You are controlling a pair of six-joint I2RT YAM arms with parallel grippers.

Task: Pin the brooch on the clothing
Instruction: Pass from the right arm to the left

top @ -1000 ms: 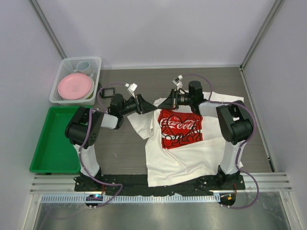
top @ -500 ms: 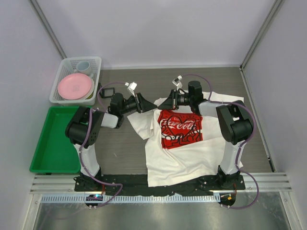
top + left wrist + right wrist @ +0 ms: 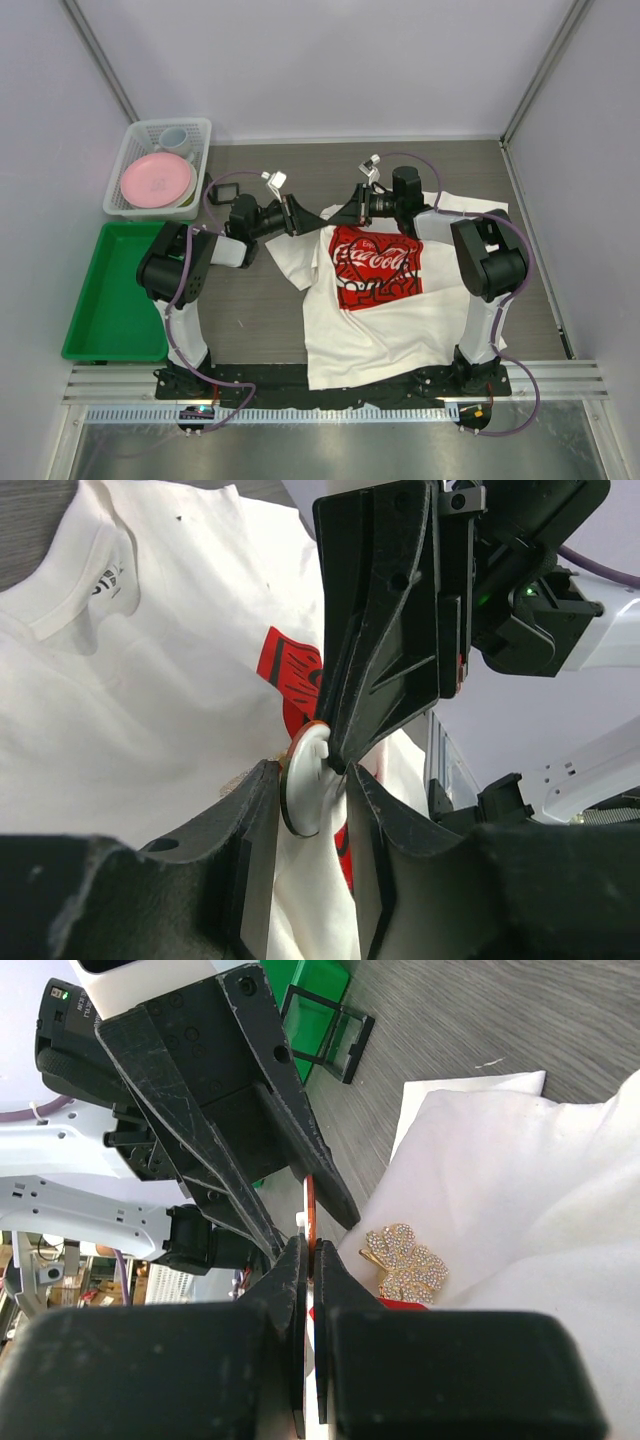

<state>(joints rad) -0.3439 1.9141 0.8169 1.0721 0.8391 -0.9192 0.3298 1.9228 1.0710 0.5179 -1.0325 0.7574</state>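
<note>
The white T-shirt (image 3: 400, 330) lies flat on the table with its hem toward the arm bases. This leaves the cloth around the red print (image 3: 375, 268) open to both arms. Both grippers meet at the far-left corner of the print, where the cloth is bunched up off the table. The lifted fold probably lets a backing piece reach behind the fabric.

The left gripper (image 3: 312, 772) comes in from the left of the print. Its jaws are a narrow gap apart, with a fold of white cloth and a round disc (image 3: 303, 790) between them. The disc's rim lies against one pad, but whether the jaws actually clamp cannot be told.

The right gripper (image 3: 308, 1250) comes from the right of the print. Its jaws are closed nearly to nothing on the thin edge of that disc.

Just beside them, a gold butterfly brooch (image 3: 405, 1263) rests on the white cloth at the print's edge. It looks placed but not visibly fastened.
</note>
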